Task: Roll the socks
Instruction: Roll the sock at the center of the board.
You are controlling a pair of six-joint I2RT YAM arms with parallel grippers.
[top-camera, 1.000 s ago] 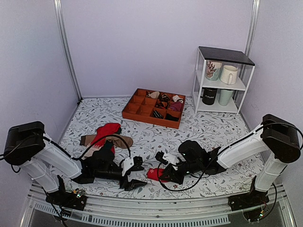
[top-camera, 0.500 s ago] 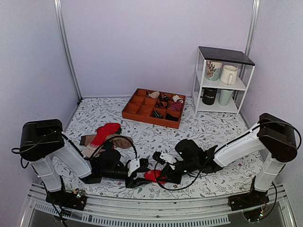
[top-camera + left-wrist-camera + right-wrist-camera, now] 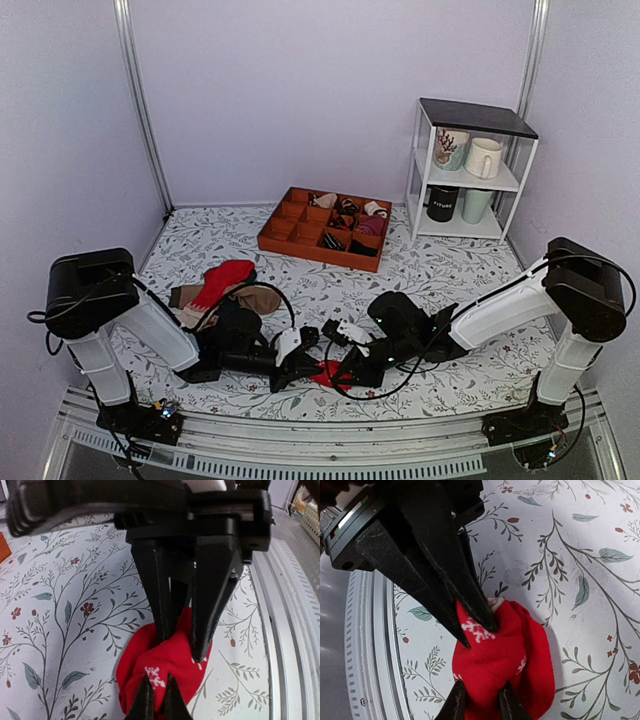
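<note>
The socks (image 3: 328,376) are a fist-sized bright red bundle with white snowflake marks, lying on the flowered table near its front edge. Both grippers meet on it from opposite sides. From the left, my left gripper (image 3: 310,368) is shut, pinching a fold of the red fabric (image 3: 165,662) between its fingertips (image 3: 146,692). Coming from the right, my right gripper (image 3: 346,373) is shut on the bundle (image 3: 505,655), which fills the gap between its fingers (image 3: 457,700). A bit of whitish cuff (image 3: 495,601) peeks out beside the left gripper (image 3: 481,636).
A heap of red, brown and beige socks (image 3: 225,285) lies behind my left arm. An orange divided tray (image 3: 290,215) with rolled bundles stands at the back. A white shelf (image 3: 470,170) holding mugs is at the back right. The metal front rail (image 3: 290,655) runs just beside the bundle.
My left arm has swung right to the red bundle and its jaws have gone from open to shut on the fabric. The right gripper has kept its hold, drifting slightly left.
</note>
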